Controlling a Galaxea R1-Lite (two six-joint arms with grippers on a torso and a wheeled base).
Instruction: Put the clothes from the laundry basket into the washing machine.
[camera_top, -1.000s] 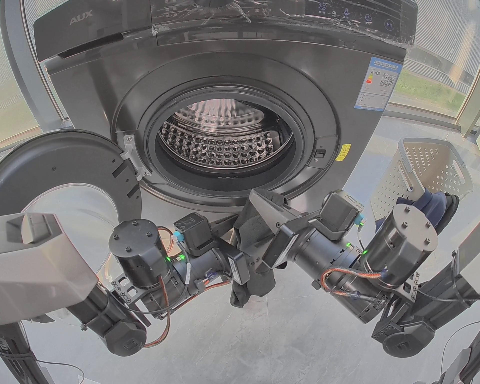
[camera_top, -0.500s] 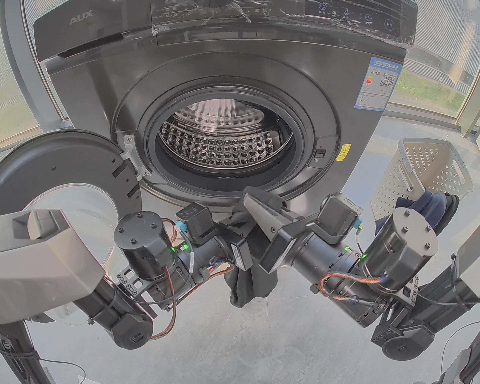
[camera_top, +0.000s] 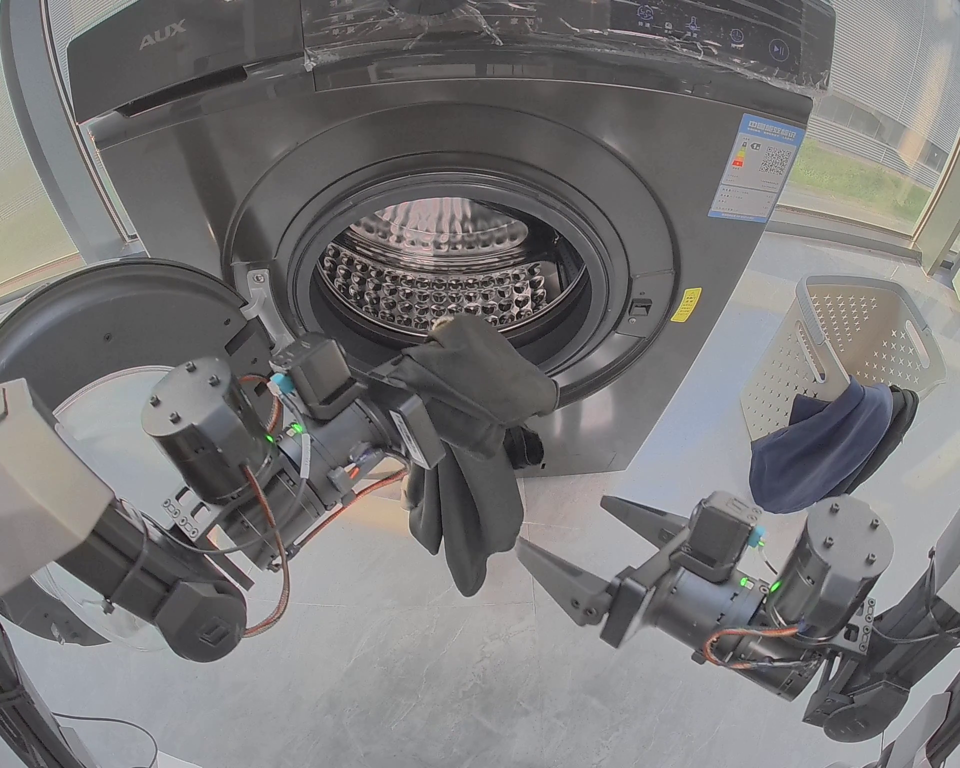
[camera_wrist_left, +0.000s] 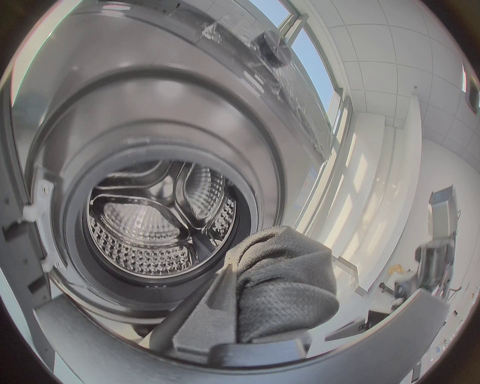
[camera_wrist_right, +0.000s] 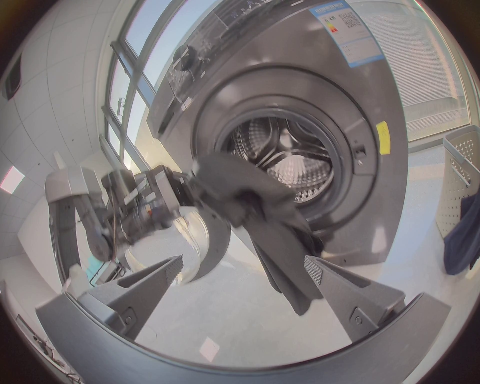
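Observation:
My left gripper (camera_top: 437, 372) is shut on a dark grey garment (camera_top: 470, 440), held at the lower rim of the washing machine's open drum (camera_top: 440, 265). Most of the cloth hangs down outside the opening. In the left wrist view the bunched garment (camera_wrist_left: 285, 280) sits beside one finger (camera_wrist_left: 210, 315), facing the drum (camera_wrist_left: 155, 220). My right gripper (camera_top: 565, 525) is open and holds nothing, low over the floor to the right of the hanging cloth. The right wrist view has the garment (camera_wrist_right: 260, 210) beyond that gripper (camera_wrist_right: 240, 265). A navy garment (camera_top: 820, 450) hangs over the laundry basket (camera_top: 860, 320).
The washer door (camera_top: 130, 330) stands swung open at the left, close behind my left arm. The basket (camera_wrist_right: 462, 165) stands on the floor to the right of the machine. Bare grey floor (camera_top: 400, 660) lies between both arms.
My left arm has lifted the dark garment up and left to the drum's rim. My right gripper has let go of it and drawn back down to the right, now open.

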